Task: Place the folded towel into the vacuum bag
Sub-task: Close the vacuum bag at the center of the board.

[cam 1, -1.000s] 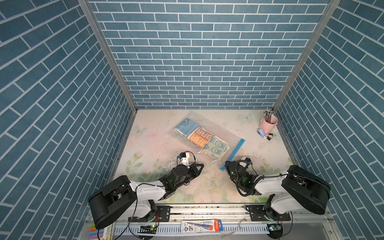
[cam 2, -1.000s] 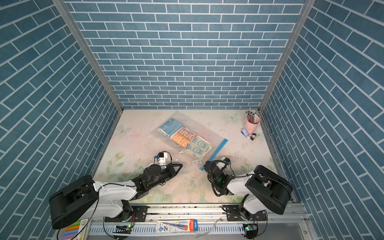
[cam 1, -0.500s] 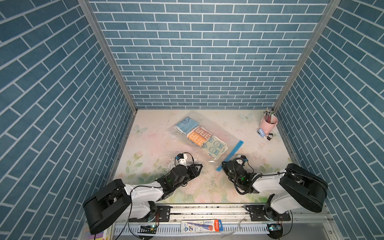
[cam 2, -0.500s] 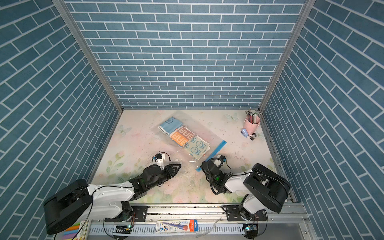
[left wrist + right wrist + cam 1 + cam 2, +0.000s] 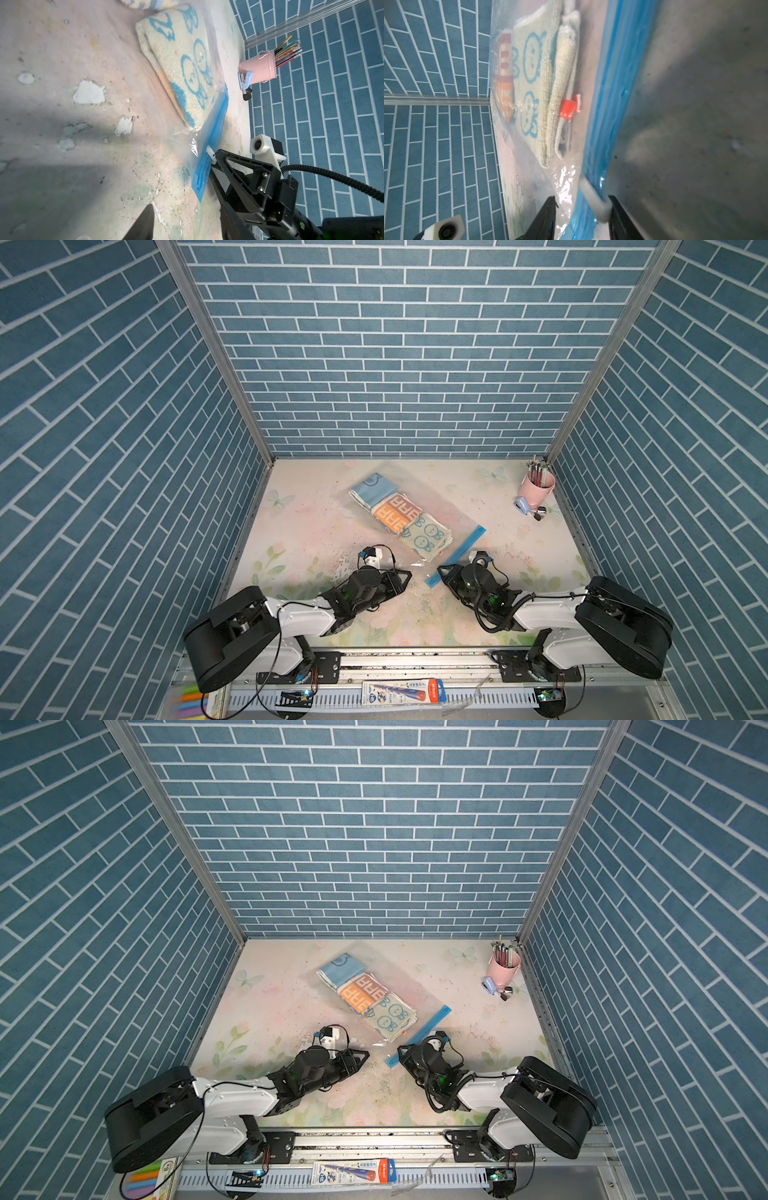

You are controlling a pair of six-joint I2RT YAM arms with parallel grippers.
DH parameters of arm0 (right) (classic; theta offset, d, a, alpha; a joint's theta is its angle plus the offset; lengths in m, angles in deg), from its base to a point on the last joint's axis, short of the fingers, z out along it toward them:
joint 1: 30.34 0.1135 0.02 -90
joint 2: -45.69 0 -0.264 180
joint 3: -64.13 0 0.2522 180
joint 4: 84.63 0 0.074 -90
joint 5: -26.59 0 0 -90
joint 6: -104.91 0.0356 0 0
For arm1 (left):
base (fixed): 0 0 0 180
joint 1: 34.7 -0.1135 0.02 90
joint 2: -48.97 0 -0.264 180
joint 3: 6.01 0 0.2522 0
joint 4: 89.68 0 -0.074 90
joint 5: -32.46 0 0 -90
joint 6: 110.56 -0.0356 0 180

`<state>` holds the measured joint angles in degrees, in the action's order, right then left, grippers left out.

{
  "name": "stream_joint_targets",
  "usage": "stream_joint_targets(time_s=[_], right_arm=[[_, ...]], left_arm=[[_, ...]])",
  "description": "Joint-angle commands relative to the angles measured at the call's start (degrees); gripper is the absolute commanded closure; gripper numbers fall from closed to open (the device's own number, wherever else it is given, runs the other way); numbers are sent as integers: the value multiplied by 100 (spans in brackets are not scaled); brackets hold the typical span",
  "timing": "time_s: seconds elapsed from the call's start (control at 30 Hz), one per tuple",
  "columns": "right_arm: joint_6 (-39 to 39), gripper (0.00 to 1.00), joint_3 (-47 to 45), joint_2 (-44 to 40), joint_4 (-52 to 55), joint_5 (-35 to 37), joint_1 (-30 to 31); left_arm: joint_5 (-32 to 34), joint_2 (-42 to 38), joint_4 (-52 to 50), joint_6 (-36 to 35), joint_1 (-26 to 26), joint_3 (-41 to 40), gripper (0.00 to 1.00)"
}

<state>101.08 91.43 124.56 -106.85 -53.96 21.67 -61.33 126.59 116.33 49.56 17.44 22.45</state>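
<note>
The folded towel point(image 5: 426, 537) lies inside the vacuum bag point(image 5: 455, 514) on the desk point(image 5: 307, 526). The right fingers point(image 5: 548, 216), released, straddle its blue zip strip point(image 5: 604, 99); the left fingers point(image 5: 143, 224) stand parted, empty.

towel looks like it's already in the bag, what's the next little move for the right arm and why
Probably keep the right gripper at the blue zip strip, by its white slider, to take hold again. Its jaws stand apart on either side of the strip without pinching it, and the cream bunny towel appears to lie fully inside the vacuum bag, behind that strip, so only the zip's slider seems left to hold.
</note>
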Motion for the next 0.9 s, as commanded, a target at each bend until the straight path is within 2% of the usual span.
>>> stream_joint_targets(time_s=[0.0, 0.13, 0.37, 0.63, 0.87], right_arm=[[-4, 57, -190, 107, -342, -5, -98], [-88, 58, -238, 346, -815, -89, -194], [-171, 59, -170, 915, -1681, -251, -266], [-267, 62, -42, 1176, -1936, -308, -284], [-275, 63, -178, 1131, -1972, -162, -305]], left_arm=[[-210, 475, 785, 259, 13, 90, 48], [-233, 1164, 1609, 515, 121, 149, 52], [-60, 1849, 2376, 766, 265, 205, 54], [-123, 2647, 3288, 944, 299, 367, 57], [-182, 2793, 3272, 900, 330, 588, 58]])
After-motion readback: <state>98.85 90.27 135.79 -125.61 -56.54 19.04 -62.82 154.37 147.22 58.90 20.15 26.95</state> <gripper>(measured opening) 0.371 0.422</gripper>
